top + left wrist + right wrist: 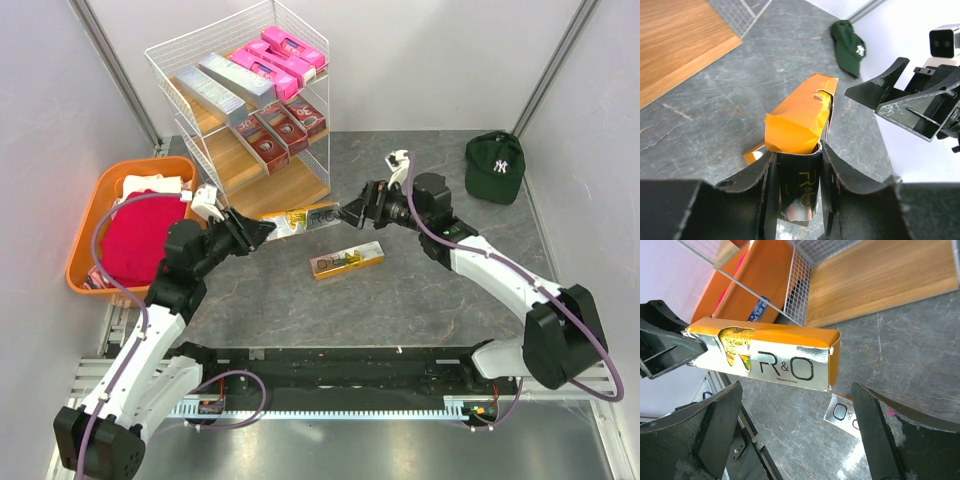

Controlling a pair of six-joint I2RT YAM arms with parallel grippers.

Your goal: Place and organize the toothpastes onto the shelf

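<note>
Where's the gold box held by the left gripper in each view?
Top external: box mid-frame, just in front of the shelf.
Left wrist: box centre, end-on, clamped in the left gripper.
Right wrist: box centre-left, side-on, "R&O" facing the camera, just beyond the open fingers of the right gripper.
Shared landmark: the shelf's bottom board.

We see a dark grey, stone-look table (420,300) under even light. Plain white walls (420,60) box it in on the far, left and right sides. A slanted grey metal post (118,72) stands at the far left corner and another (548,70) at the far right. A black rail (330,385) runs along the near edge.
</note>
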